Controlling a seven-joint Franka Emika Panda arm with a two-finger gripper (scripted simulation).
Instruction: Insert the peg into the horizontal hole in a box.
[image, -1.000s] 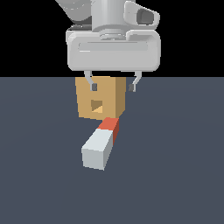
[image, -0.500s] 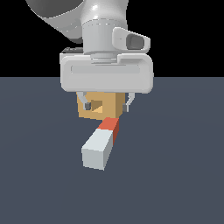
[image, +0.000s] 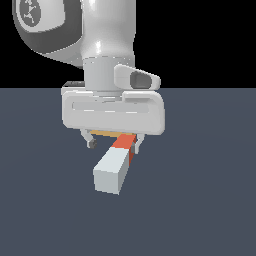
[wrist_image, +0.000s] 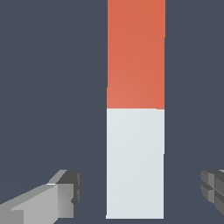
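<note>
You had the gripper (image: 114, 142) low over the dark grey floor (image: 200, 200), its wide white hand body filling the middle of the exterior view. The jaws were spread — one fingertip hung on each side of the peg (image: 115, 166), and neither touched it. In the wrist view the same gap showed: the fingers (wrist_image: 57, 197) stood well out from the bar, with bare floor (wrist_image: 52, 87) between each pad and the peg's (wrist_image: 135, 131) long sides.

The peg lay flat on the floor, untouched and not lifted. Its pale grey-white half pointed toward the exterior camera and ended in a square face; its red-orange half ran away from the camera, under the gripper. In the wrist view the colour change sat roughly at mid-length, and the bar ran straight between the two fingers, nearer to one of them than the other.

The box (image: 106, 134) was almost wholly hidden behind the hand body — you could see only a thin tan strip just under the white housing, beyond the red end of the peg. The hole was not visible in either view, so its alignment with the peg could not be judged.
</note>
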